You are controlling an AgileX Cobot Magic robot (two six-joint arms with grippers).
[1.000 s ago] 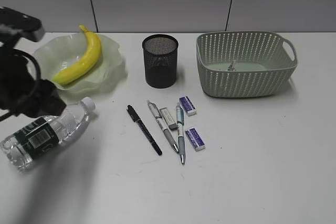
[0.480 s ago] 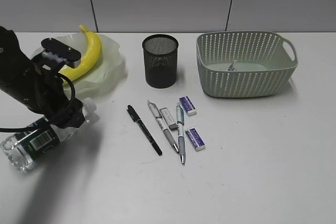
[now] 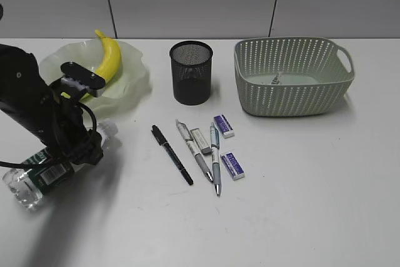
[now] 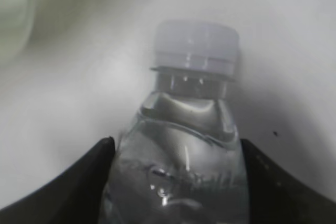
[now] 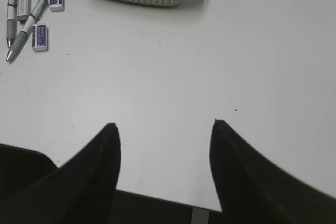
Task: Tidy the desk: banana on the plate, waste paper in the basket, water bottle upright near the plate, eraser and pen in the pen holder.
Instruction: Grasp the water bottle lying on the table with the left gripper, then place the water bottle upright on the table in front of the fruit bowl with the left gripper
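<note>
**Bottle down, left claw astride it**

Water bottle [image 3: 47, 166] lies on its side at the desk's [image 3: 300, 204] near left, cap toward the plate [image 3: 128, 79]. My left claw [image 4: 176, 182] straddles its shoulder, one finger [image 4: 79, 182] at each flank; whether they grip, I cannot tell. Banana [image 3: 107, 57] rests on the plate. Right claw [image 5: 164, 171] hangs spread over bare desk.

Black left arm [image 3: 37, 114], looped black cables, white label; tapered black fingers [image 5: 94, 166].
</note>
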